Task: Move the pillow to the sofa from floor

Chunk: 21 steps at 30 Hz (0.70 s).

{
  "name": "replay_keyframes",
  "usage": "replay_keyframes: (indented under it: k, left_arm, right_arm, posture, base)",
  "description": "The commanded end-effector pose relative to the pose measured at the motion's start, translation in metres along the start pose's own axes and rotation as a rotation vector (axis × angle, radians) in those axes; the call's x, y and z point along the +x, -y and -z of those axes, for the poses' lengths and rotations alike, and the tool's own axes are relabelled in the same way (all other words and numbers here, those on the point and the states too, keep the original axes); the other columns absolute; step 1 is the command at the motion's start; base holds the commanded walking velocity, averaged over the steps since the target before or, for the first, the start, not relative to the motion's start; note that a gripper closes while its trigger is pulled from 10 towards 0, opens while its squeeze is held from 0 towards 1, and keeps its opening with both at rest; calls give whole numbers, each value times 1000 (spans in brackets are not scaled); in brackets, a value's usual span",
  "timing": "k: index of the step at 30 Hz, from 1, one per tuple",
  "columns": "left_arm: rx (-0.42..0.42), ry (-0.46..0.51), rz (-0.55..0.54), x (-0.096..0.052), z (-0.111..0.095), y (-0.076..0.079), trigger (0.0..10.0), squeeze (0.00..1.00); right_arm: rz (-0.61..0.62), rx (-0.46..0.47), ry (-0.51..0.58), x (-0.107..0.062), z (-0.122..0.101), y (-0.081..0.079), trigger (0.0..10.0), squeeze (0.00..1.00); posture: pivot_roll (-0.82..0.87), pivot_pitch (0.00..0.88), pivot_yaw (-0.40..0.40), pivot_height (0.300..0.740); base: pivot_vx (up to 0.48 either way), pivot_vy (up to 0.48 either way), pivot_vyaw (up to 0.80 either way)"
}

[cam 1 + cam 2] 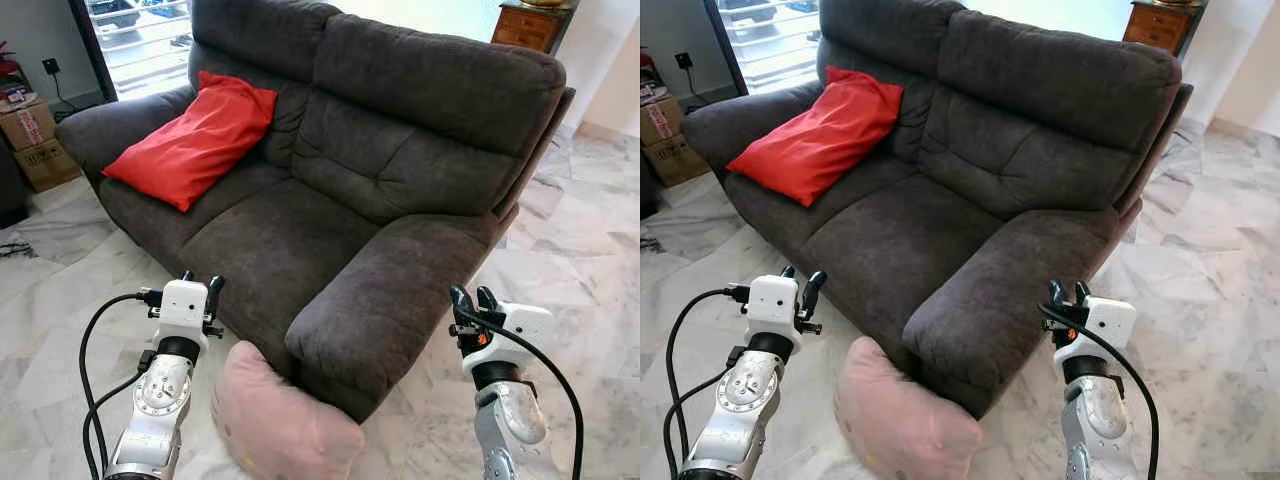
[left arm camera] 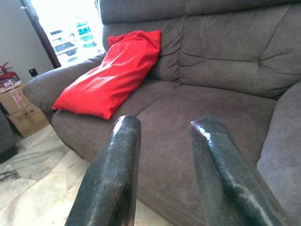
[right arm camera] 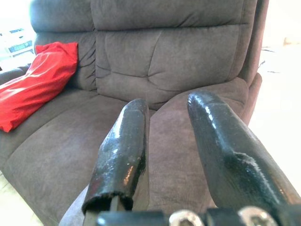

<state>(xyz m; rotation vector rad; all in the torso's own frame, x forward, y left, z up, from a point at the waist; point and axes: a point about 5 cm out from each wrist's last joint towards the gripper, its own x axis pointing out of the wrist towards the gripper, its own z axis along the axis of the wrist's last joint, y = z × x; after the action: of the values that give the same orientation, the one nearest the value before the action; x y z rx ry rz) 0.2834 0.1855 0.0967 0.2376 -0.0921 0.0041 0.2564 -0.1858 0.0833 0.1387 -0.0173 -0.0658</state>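
Observation:
A pale pink pillow [image 1: 280,420] lies on the marble floor, leaning against the front corner of the dark grey sofa [image 1: 330,230] under its near armrest. My left gripper [image 1: 200,286] is raised to the left of the pillow, in front of the sofa seat, fingers open and empty. My right gripper [image 1: 473,300] is raised to the right of the armrest, also open with nothing between its fingers [image 3: 127,146]. Neither touches the pillow.
A red cushion [image 1: 195,140] leans in the sofa's far corner. Cardboard boxes [image 1: 35,140] stand at the left by a bright doorway. A wooden cabinet [image 1: 530,25] is behind the sofa. Marble floor [image 1: 580,260] spreads to the right.

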Motion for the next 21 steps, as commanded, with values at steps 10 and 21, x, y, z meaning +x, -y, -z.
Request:
replay_keyframes:
  k: [10,21]
  left_arm:
    - [-1,-3,-3,0,-1,0,10000,0]
    - [-4,-8,-9,0,0,1,10000,0]
  right_arm:
    - [-22,6,17,0,-4,-3,10000,0]
    - [-26,-15,16,0,-5,-2,10000,0]
  posture:
    - [-3,0,-47,671]
    - [-4,0,-51,671]
  base:
    - [0,0,0]
    - [0,0,0]
